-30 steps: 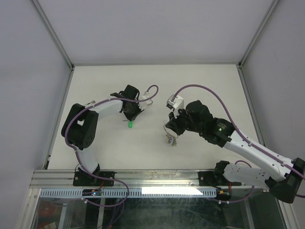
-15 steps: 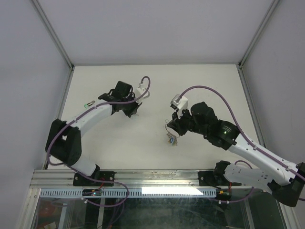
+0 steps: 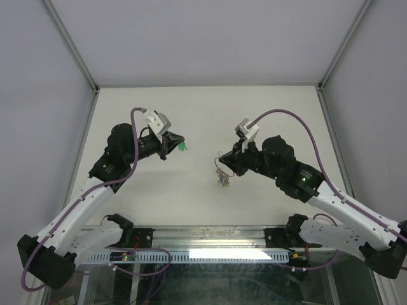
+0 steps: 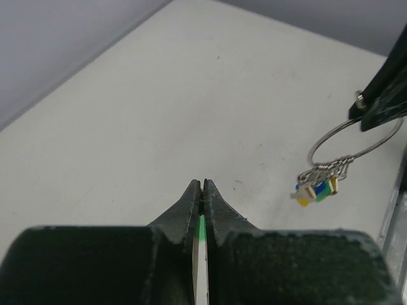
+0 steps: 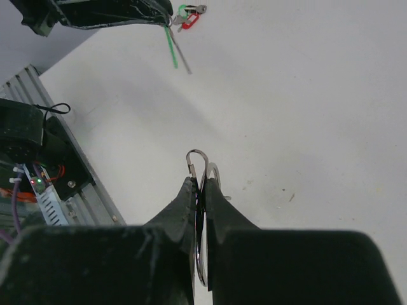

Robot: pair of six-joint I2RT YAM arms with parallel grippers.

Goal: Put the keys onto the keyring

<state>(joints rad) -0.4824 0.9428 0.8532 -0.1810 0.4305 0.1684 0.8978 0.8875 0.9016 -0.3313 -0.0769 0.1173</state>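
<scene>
Holding for threading | left hand (image 4: 201, 188) shut on green key (image 4: 201, 230) | right hand (image 5: 199, 185) shut on keyring (image 5: 196, 157), raised off surface (image 3: 159, 197), well apart | risk: ring gap could be missed if thinly pinched key is twisted.

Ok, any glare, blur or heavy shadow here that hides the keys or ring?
Top external: even, soft light; one glare strip on the aluminium front rail. Left wrist: left claw dark and soft up close, thin silver wire keyring beyond it crisp. Right wrist: right claw nearly black, ring glinting; green-tagged silver key small but clear.
</scene>
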